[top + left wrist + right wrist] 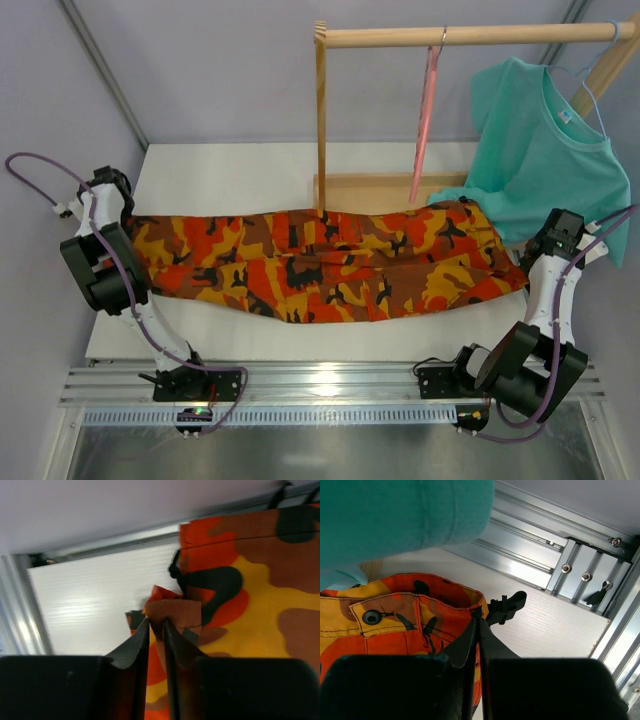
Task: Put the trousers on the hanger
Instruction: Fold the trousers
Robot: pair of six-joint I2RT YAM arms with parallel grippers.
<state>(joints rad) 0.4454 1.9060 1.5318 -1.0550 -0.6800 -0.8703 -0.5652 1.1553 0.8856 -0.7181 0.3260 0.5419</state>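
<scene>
On the table [250, 340], L jaws pinch trousers [330, 265] at hem, R jaws at waistband.

Bright, even light from above; glare on the metal rail [330, 378]. Left wrist view looks soft, the left tool [156, 625] seemingly blurred close up.

No text, brand, number or sign can be read in any view. A small white tag [566, 113] is seen inside the collar of the teal T-shirt [545, 165], but its print is too small to be made out. On the dark button [371, 616] of the trousers [395, 637], no marking can be discerned.
</scene>
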